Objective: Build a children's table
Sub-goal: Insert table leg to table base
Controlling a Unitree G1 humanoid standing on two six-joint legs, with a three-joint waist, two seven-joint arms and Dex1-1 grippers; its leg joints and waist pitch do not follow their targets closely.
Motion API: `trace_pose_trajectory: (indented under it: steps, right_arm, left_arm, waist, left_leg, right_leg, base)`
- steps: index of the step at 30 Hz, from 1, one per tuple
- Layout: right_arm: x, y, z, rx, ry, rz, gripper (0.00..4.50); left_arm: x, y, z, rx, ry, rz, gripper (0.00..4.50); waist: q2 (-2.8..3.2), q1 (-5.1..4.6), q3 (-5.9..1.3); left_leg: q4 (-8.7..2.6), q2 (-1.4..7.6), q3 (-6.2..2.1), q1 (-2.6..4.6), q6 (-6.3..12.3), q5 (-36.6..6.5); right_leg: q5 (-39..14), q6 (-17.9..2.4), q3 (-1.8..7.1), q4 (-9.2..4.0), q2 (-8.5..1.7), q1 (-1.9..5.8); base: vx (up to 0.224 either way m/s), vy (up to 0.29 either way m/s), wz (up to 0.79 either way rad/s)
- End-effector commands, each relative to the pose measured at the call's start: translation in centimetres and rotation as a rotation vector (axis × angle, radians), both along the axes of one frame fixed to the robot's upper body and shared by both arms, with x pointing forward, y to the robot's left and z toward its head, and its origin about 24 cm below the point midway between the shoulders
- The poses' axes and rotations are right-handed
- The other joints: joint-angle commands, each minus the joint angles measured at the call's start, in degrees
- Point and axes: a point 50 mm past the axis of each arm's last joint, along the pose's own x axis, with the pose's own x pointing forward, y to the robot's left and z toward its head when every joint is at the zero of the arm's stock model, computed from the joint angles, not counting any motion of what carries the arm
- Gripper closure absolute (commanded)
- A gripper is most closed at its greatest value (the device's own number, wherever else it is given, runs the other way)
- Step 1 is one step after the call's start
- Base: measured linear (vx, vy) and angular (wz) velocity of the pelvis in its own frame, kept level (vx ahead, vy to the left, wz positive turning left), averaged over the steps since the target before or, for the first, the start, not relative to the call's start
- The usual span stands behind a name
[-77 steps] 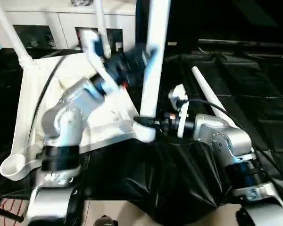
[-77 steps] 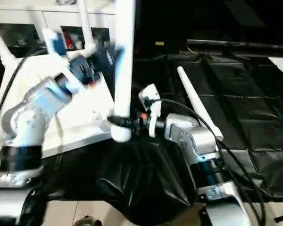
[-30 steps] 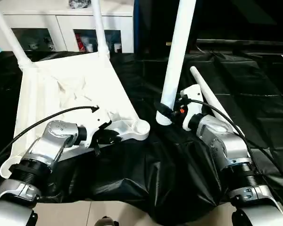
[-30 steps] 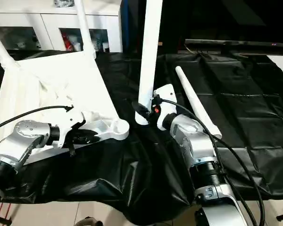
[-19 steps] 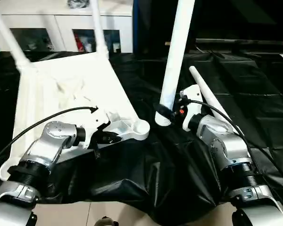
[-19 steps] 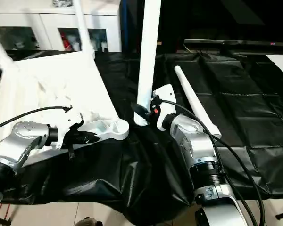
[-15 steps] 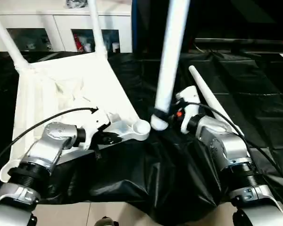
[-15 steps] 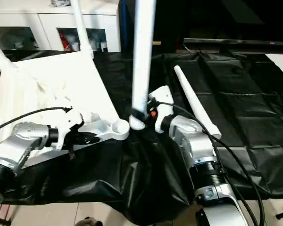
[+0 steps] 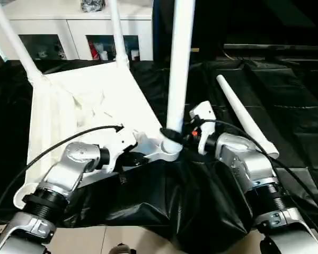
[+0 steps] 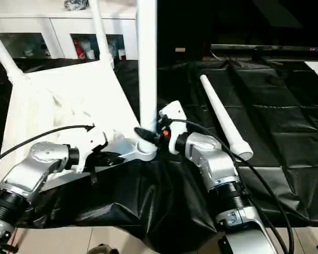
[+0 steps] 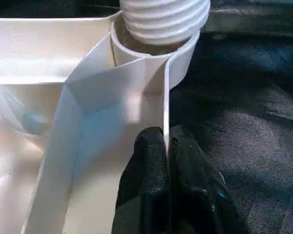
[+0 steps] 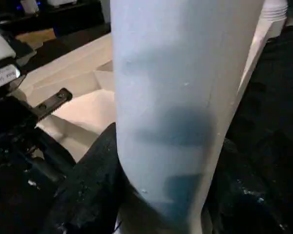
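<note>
leg standing at the corner socket

my right gripper (image 10: 147, 134) grips the upright leg (image 9: 179, 69), its threaded end at the socket (image 11: 151, 53) just ahead of my left gripper (image 11: 165, 146), which is pinched on the tabletop (image 9: 79, 106) rim. a spare leg (image 10: 220, 116) lies beyond my right hand.

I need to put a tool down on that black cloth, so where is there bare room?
Bare black cloth lies right of the loose leg, out to the picture's edge. Crowded: the near corner socket, where both end effectors and the upright leg meet.
</note>
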Motion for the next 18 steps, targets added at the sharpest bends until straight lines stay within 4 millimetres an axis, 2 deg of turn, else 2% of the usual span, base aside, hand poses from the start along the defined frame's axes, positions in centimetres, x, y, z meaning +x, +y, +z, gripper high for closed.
trace_pose_trajectory:
  steps: [1, 7, 10, 11, 15, 18]
  right_arm:
    - [0.0, 0.2, 0.0, -0.029, 0.001, 0.021, 2.59]
    - [0.1, 0.2, -0.5, -0.039, 0.009, 0.013, 2.59]
    - [0.2, 0.4, -0.8, -0.040, 0.017, 0.008, 2.59]
    - [0.3, 0.4, -0.8, -0.039, 0.019, 0.008, 2.59]
    - [0.4, 0.6, -1.0, -0.044, 0.025, 0.012, 2.59]
    - [0.4, 0.6, -1.1, -0.045, 0.028, 0.018, 2.59]
  left_arm:
    - [-0.5, -1.6, 0.2, -0.065, -0.014, -0.053, 4.50]
    - [-0.9, -1.6, 0.1, -0.037, -0.028, -0.085, 4.50]
    - [-1.1, -1.7, 0.2, -0.036, -0.039, -0.104, 4.50]
    - [-1.2, -1.7, 0.2, -0.037, -0.040, -0.105, 4.50]
    - [-1.3, -1.7, 0.2, -0.049, -0.038, -0.100, 4.50]
    - [-1.4, -1.5, 0.1, -0.050, -0.028, -0.090, 4.50]
  waist:
    - [-0.40, -0.21, -4.22]
    - [-0.43, -0.27, -4.29]
    - [-0.43, -0.32, -4.23]
    - [-0.64, -0.35, -4.19]
    - [-0.61, -0.41, -4.19]
    - [-0.89, -0.47, -4.16]
  left_leg:
    - [-4.02, 1.00, -0.11, 1.09, 0.09, -12.54]
    - [-4.00, 0.99, -0.08, 1.03, 0.29, -12.07]
    - [-4.01, 0.97, -0.06, 1.04, 0.25, -12.62]
    - [-4.02, 0.94, -0.02, 0.99, 0.32, -12.57]
    - [-4.07, 0.95, -0.07, 0.99, 0.30, -12.55]
    - [-4.09, 0.99, -0.04, 0.98, 0.47, -12.41]
  right_leg:
    - [-15.32, -9.36, 2.45, -4.20, -3.86, 2.58]
    - [-13.97, -9.73, 2.45, -4.10, -3.84, 2.60]
    - [-14.92, -9.78, 2.43, -4.18, -3.90, 2.56]
    - [-15.00, -9.67, 2.44, -4.24, -3.84, 2.58]
    - [-15.32, -9.44, 2.44, -4.20, -3.87, 2.58]
    - [-15.78, -9.31, 2.47, -4.23, -3.91, 2.58]
  base:
    - [0.000, 0.000, 0.00]
    - [0.000, 0.000, 0.00]
    - [0.000, 0.000, 0.00]
    - [0.000, 0.000, 0.00]
    - [0.000, 0.000, 0.00]
    - [0.000, 0.000, 0.00]
